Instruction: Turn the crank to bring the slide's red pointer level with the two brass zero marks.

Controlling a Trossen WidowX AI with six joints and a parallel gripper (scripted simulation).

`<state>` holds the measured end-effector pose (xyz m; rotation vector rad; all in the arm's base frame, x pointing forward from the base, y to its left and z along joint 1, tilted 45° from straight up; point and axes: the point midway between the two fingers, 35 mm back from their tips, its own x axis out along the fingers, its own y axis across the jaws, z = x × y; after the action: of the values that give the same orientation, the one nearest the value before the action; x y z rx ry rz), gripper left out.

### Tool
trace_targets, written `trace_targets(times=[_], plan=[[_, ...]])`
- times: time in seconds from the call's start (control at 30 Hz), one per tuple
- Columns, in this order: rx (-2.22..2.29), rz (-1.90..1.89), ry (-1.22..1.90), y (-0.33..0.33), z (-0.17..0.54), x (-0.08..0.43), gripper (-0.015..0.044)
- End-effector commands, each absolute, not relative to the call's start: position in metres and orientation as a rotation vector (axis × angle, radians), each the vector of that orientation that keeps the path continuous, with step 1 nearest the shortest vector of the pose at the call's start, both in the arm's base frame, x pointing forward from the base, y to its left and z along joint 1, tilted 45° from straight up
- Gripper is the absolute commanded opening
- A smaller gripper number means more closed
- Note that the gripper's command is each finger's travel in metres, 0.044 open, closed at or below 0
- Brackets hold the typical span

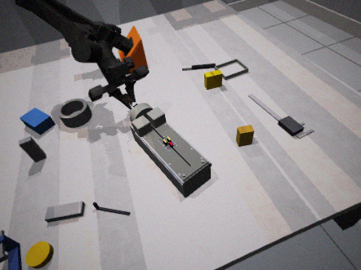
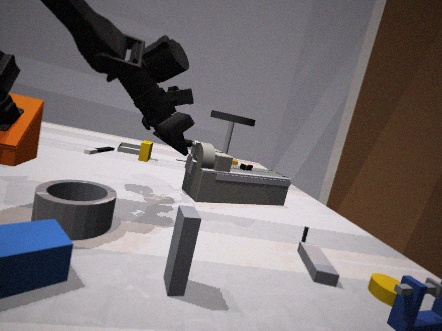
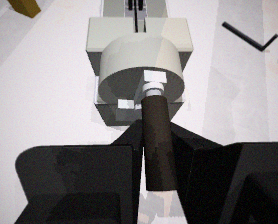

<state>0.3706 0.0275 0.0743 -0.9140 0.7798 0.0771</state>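
The grey machine has a round crank wheel at its arm-side end. The dark crank handle juts from the wheel toward the wrist camera. My gripper is shut on the handle, with one finger on each side. The slide's small red pointer shows beside the slot. The two brass zero marks, one at the left and one at the right, appear slightly nearer the wheel than the pointer. The wrist view cuts off the pointer and marks.
A grey ring, a blue block and an upright grey block stand on the ring's side of the machine. An orange block and a yellow block stand on the other side.
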Motion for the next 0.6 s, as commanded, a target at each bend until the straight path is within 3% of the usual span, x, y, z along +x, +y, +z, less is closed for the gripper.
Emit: trace_targets(times=[0.0, 0.57], plan=[[-0.915, 0.103, 0.783, 0.0342, 0.0691, 0.3666, 0.0], [-0.915, 0.103, 0.783, 0.0352, 0.0661, 0.3657, 0.0]])
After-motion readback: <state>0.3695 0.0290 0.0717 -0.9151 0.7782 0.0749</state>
